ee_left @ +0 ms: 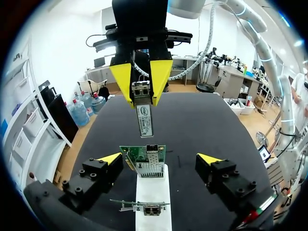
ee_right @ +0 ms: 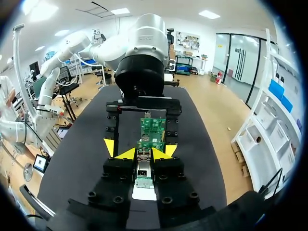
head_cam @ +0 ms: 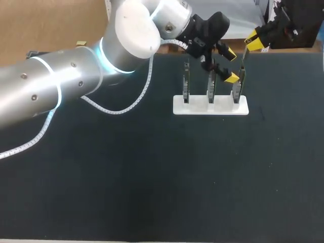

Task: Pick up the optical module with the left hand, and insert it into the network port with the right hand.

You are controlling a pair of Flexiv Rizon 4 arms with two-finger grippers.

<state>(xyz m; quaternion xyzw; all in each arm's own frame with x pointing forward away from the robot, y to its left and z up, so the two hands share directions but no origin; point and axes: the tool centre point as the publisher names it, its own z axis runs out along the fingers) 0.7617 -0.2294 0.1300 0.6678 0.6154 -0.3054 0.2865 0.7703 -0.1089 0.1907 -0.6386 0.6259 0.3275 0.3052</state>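
Observation:
The optical module (ee_left: 145, 118), a slim metal stick, hangs between the yellow tips of my right gripper (ee_left: 142, 84), which is shut on it. It is just above the port (ee_left: 152, 148) of an upright green network card (ee_left: 144, 155). My left gripper (ee_left: 160, 159) is open, one finger on each side of that card and touching nothing. In the right wrist view the module (ee_right: 142, 174) sits in my right gripper (ee_right: 143, 154), with the card (ee_right: 153, 129) straight ahead. In the head view my left gripper (head_cam: 230, 65) and right gripper (head_cam: 251, 43) meet over the rack's right end.
A white stand (head_cam: 210, 107) holds three upright cards on the dark table mat (head_cam: 152, 177). A second card (ee_left: 144, 207) stands nearer to my left wrist. My left arm (head_cam: 76, 76) crosses the table's back left with its white cable (head_cam: 116, 109).

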